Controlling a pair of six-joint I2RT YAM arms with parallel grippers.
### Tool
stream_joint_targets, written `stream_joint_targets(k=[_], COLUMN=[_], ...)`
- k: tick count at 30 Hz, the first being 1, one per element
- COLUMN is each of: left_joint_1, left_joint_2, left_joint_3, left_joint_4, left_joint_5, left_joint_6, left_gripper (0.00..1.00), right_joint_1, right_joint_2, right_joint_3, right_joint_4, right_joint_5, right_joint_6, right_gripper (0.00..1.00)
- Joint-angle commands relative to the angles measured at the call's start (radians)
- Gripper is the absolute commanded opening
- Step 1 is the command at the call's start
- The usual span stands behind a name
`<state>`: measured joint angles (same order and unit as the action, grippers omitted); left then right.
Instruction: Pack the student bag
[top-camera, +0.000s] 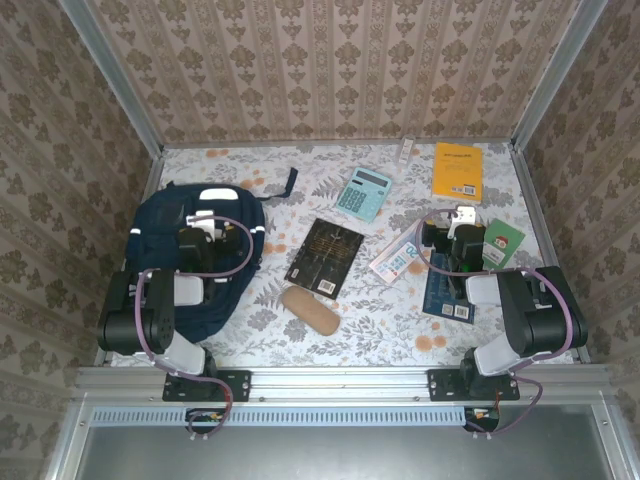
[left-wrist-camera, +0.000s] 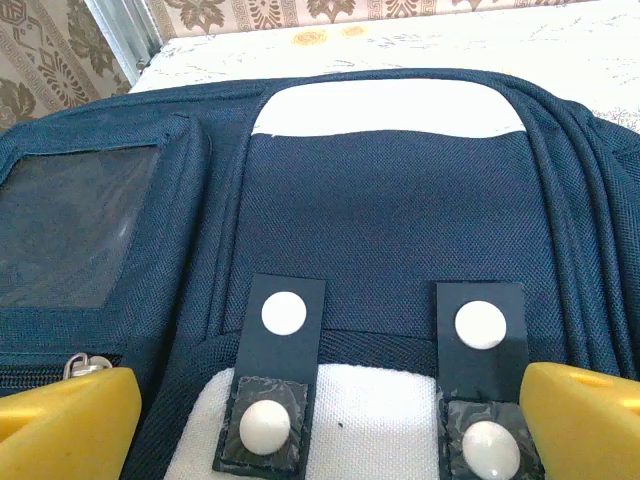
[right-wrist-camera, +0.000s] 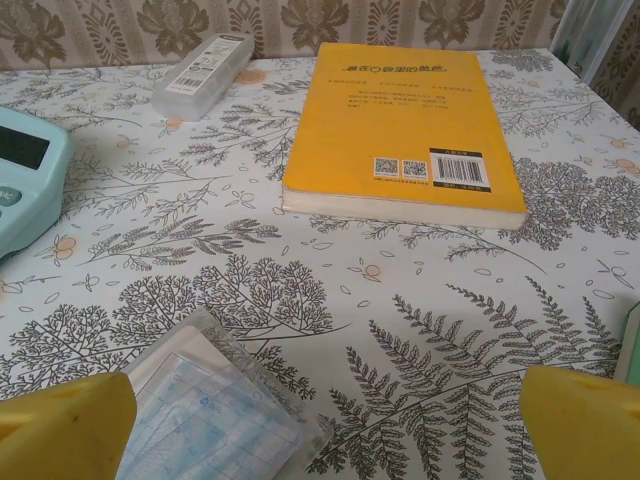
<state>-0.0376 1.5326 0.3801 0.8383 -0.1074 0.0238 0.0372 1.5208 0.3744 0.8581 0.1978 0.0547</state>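
Note:
The student bag (top-camera: 170, 235), a navy backpack with white patches, lies flat at the table's left. In the left wrist view the bag (left-wrist-camera: 390, 200) shows two dark straps with white snap buttons and a clear window pocket. My left gripper (top-camera: 205, 225) hovers just above it, and in its own view the left gripper (left-wrist-camera: 330, 425) is open, with yellow fingertips (left-wrist-camera: 70, 420) wide apart and nothing between them. My right gripper (top-camera: 462, 222) hangs over the table's right side. In its own view the right gripper (right-wrist-camera: 325, 430) is open and empty above the tablecloth, next to a clear plastic packet (right-wrist-camera: 215, 410).
Loose items lie on the floral cloth: a teal calculator (top-camera: 363, 192), a yellow book (top-camera: 458, 172), a black book (top-camera: 325, 257), a brown case (top-camera: 310, 310), a clear packet (top-camera: 400, 255), a green card (top-camera: 503, 243), a dark blue book (top-camera: 448, 292) and a small clear box (right-wrist-camera: 205, 65). Patterned walls enclose the table.

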Motion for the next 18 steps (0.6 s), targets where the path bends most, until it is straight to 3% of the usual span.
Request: stream_joint_targets(k=[1,18], left_joint_1=[0.002,0.002], left_joint_2=[0.002,0.003], left_joint_3=[0.020,0.020], left_joint_4=[0.024,0.022], left_joint_5=[0.014,0.016], left_joint_6=[0.019,0.018], left_gripper=[1.00,1.00], right_joint_1=[0.001,-0.004], right_joint_2=[0.010,0.009], right_joint_3=[0.018,0.020], right_joint_4=[0.027,0.024], right_joint_5=[-0.012,-0.024], right_joint_6=[-0.006,-0.002], right_gripper=[1.00,1.00])
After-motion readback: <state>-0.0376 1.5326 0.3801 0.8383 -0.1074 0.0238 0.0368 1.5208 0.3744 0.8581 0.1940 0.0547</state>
